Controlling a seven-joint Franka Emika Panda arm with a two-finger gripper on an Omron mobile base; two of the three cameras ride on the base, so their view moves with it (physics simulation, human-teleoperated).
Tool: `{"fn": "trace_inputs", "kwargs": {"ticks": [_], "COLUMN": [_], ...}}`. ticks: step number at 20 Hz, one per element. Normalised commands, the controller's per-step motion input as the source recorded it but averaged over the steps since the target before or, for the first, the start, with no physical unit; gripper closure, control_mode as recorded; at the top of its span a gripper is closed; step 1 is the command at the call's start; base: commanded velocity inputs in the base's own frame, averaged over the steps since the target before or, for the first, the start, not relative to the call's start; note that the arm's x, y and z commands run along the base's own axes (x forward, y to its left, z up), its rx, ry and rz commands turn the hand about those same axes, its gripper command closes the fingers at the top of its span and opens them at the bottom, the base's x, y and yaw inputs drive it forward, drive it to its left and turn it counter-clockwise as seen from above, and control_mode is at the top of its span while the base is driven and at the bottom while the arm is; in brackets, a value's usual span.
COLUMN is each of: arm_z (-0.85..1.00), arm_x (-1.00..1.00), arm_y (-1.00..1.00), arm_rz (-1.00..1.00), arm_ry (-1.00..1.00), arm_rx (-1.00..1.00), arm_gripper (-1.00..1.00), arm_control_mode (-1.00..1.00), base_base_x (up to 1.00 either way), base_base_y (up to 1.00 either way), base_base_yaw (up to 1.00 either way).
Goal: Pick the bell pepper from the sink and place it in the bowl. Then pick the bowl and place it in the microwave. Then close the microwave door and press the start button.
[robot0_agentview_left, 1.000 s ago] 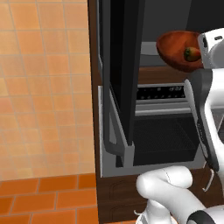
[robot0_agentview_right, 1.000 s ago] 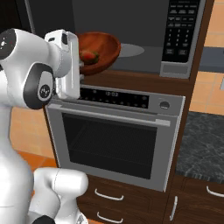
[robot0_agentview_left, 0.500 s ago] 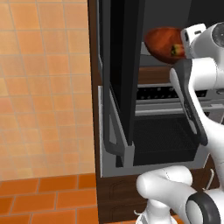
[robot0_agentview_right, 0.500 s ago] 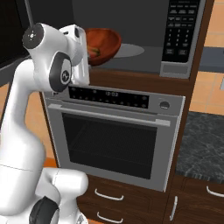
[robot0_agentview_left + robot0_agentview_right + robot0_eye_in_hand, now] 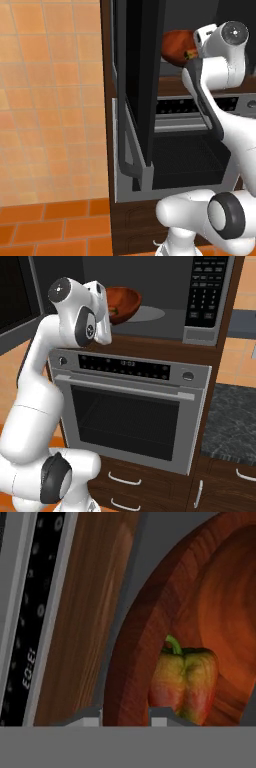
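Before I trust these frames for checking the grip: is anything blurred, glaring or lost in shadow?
Hand view: sharp, evenly lit; bowl and pepper show clearly. Right base view: the microwave interior is dim but readable. Left base view: the open door is flat black, no glare.

- I see the bowl [image 5: 122,301] inside the microwave [image 5: 165,296], toward its left side.
- The bell pepper [image 5: 184,683] lies in the bowl, against its near wall.
- My claw [image 5: 125,716] straddles the bowl's rim.
- The microwave door [image 5: 142,80] stands swung open at left.
- The oven [image 5: 130,411] sits directly below the microwave.
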Motion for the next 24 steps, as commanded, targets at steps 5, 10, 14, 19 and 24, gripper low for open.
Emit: {"fn": "trace_inputs", "kwargs": {"ticks": [5,10,14,19,24], "arm_z": [0.01,0.00,0.00,0.00,0.00], "arm_x": [0.63,0.57,0.54,0.44,0.34], "arm_y": [0.00,0.00,-0.02,-0.10,-0.12], "arm_rz": [0.00,0.00,0.00,0.00,0.00], "arm_ry": [0.01,0.00,0.02,0.09,0.05], "arm_rx": [-0.02,0.00,0.00,0.00,0.00], "arm_gripper": [1.00,1.00,1.00,1.00,1.00], "arm_control_mode": [-1.00,-1.00,-1.00,-1.00,-1.00], "base_base_x": [0.00,0.00,0.00,0.00,0.00], "base_base_y": [0.00,0.00,0.00,0.00,0.00], "base_base_yaw": [0.00,0.00,0.00,0.00,0.00]}}
